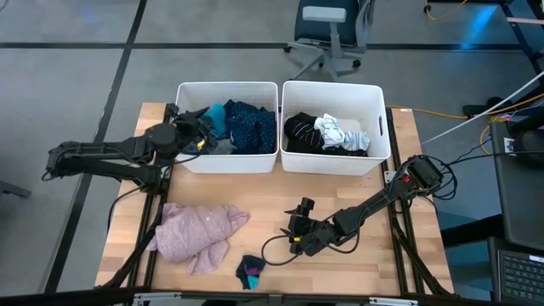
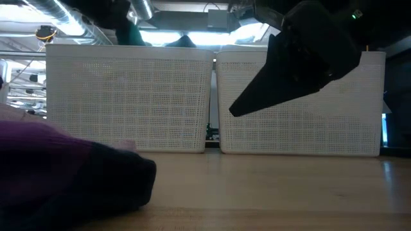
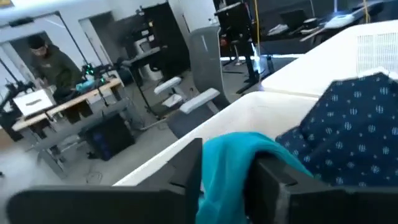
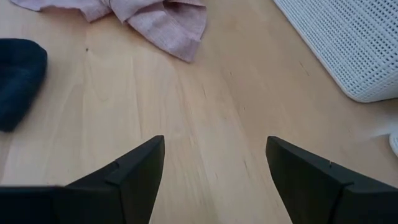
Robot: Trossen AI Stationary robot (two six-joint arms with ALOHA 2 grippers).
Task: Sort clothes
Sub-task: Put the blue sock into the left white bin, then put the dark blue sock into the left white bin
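My left gripper [image 1: 201, 129] is over the left white bin's [image 1: 189, 90] near left part, shut on a teal cloth [image 3: 231, 163]. A navy dotted cloth [image 1: 252, 126] lies in that bin. Black and white pieces [image 1: 327, 133] lie in the right bin [image 1: 379, 102]. The pink fuzzy top [image 1: 197, 236] lies crumpled on the table at the near left. A small dark sock [image 1: 249, 271] lies by the near edge. My right gripper [image 1: 299, 223] is open and empty, low over bare wood right of the pink top; the right wrist view [image 4: 214, 143] shows the gap between its fingers. My left gripper pinches a bunched fold of the teal cloth [image 3: 224, 186] between its two fingers [image 3: 186, 169]. The cloth bulges up past the fingertips above the bin's inside. How much of it hangs below, the fingers hide.
The two bins stand side by side at the table's far edge, seen as mesh walls in the low view [image 2: 128, 96]. Bare wood [image 1: 374, 255] lies between the pink top and the table's right edge. An office chair [image 1: 330, 30] stands beyond the table.
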